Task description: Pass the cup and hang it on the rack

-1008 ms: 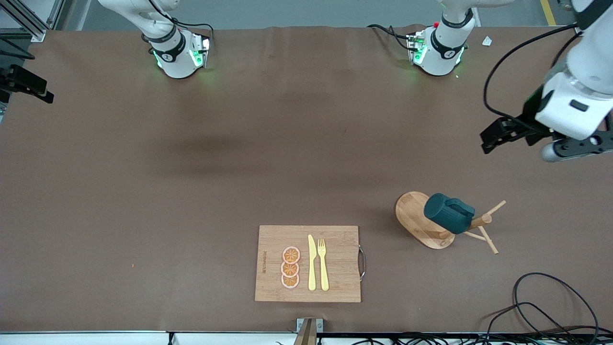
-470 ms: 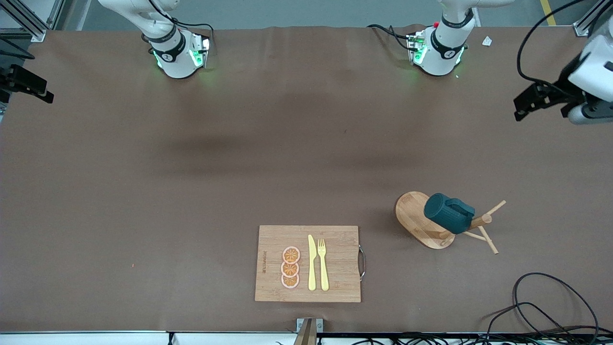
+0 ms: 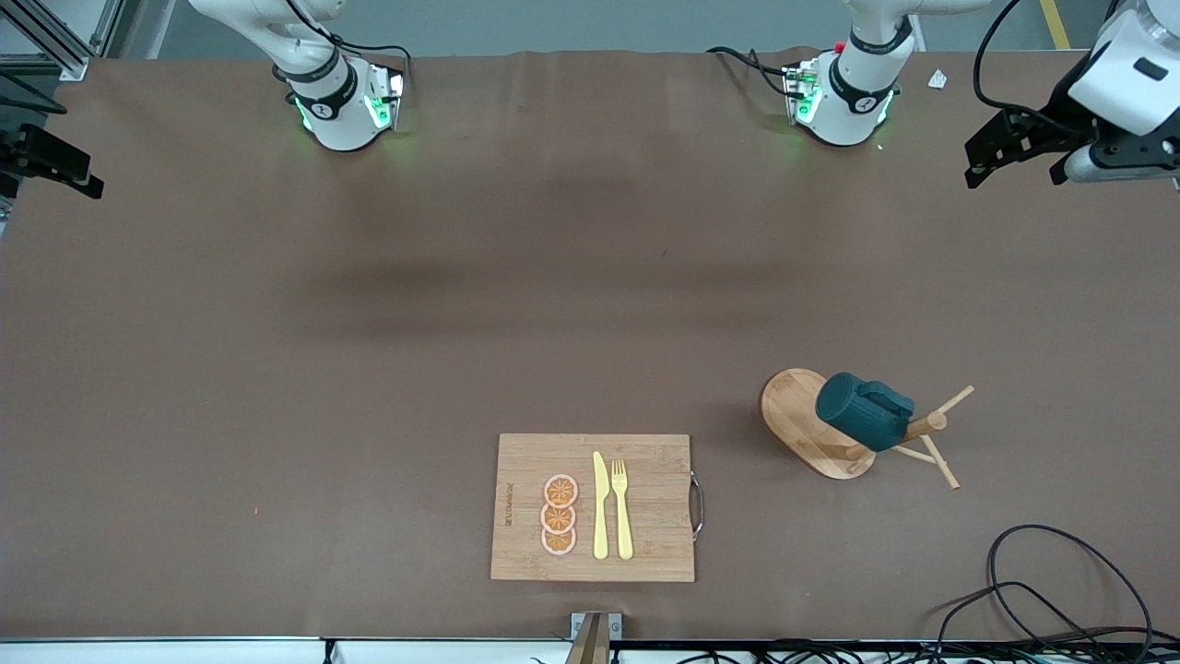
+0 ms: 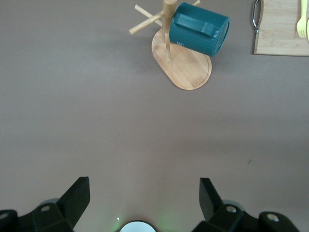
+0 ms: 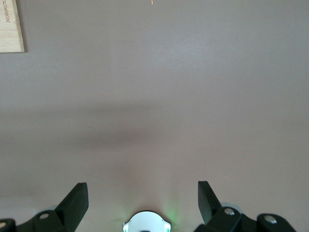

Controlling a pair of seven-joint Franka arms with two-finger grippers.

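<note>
The dark teal cup (image 3: 862,412) hangs by its handle on a peg of the wooden rack (image 3: 797,415), tilted on its side above the oval base. Both show in the left wrist view, the cup (image 4: 200,30) and the rack's base (image 4: 188,72). My left gripper (image 3: 1000,148) is open and empty, up in the air over the left arm's end of the table, well away from the rack; its jaws (image 4: 144,181) stand wide apart. My right gripper (image 5: 143,186) is open and empty over bare table; it shows at the left edge of the front view.
A rectangular cutting board (image 3: 595,507) with a yellow knife, a fork and three orange slices lies near the table's front edge. Black cables (image 3: 1060,590) loop at the corner nearest the front camera, at the left arm's end.
The left gripper has drawn away from the rack, toward the robots' side of the table and its own end. The cup stays hanging on the rack.
</note>
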